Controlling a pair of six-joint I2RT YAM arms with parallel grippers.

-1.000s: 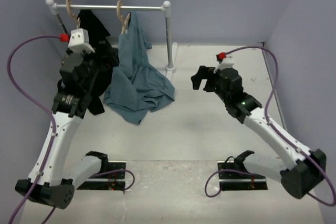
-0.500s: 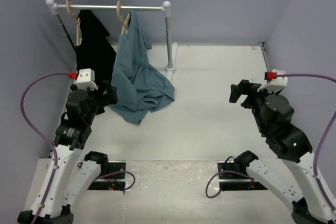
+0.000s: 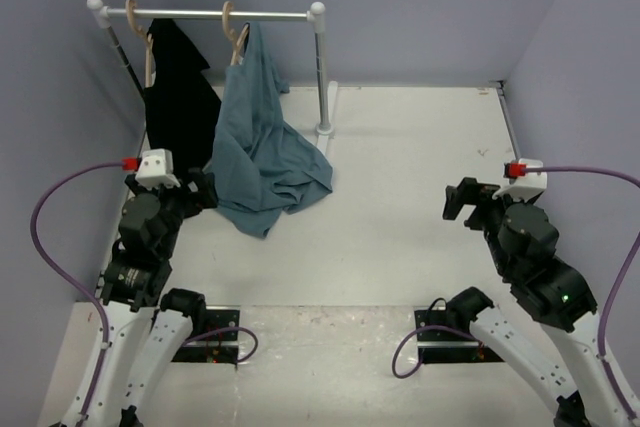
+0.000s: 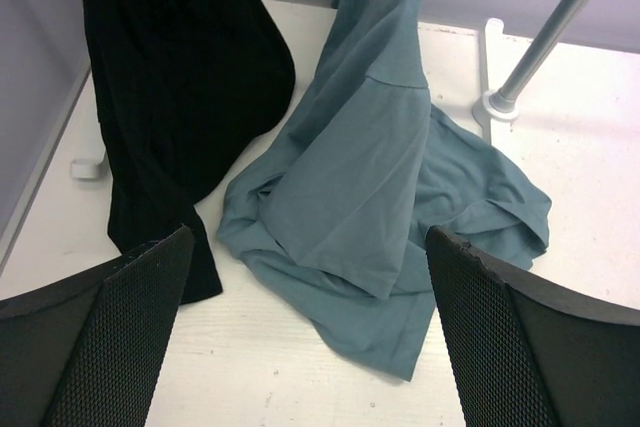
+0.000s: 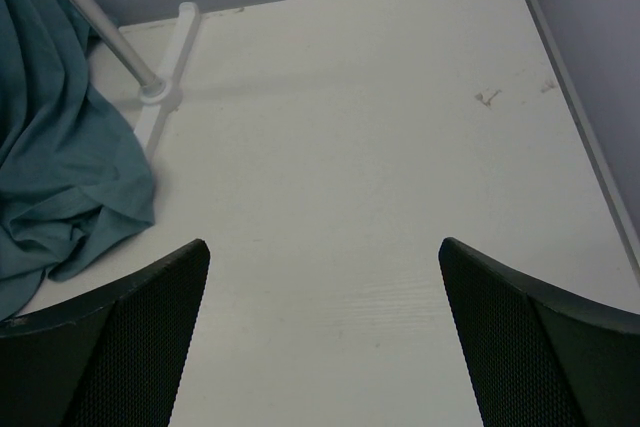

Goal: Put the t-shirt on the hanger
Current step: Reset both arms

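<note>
The grey-blue t-shirt (image 3: 262, 147) hangs from the pale wooden hanger (image 3: 236, 35) on the rail, and its lower part lies bunched on the table. In the left wrist view the t-shirt (image 4: 385, 167) trails down to the tabletop ahead of my left gripper (image 4: 308, 237). That gripper (image 3: 200, 190) is open and empty, just short of the cloth's near left edge. My right gripper (image 3: 460, 200) is open and empty too, well right of the shirt. In its wrist view the right gripper (image 5: 325, 243) hovers over bare table, with the t-shirt (image 5: 60, 177) at far left.
A black garment (image 3: 178, 82) hangs on a second wooden hanger (image 3: 132, 15) left of the shirt, reaching the table (image 4: 150, 147). The metal rack (image 3: 318, 67) has its right post and foot (image 5: 165, 72) beside the shirt. Lilac walls close in left, back and right.
Both arms have drawn back toward the near edge: the left gripper away from the black garment and rack, the right gripper out to the right. The t-shirt has not moved.
</note>
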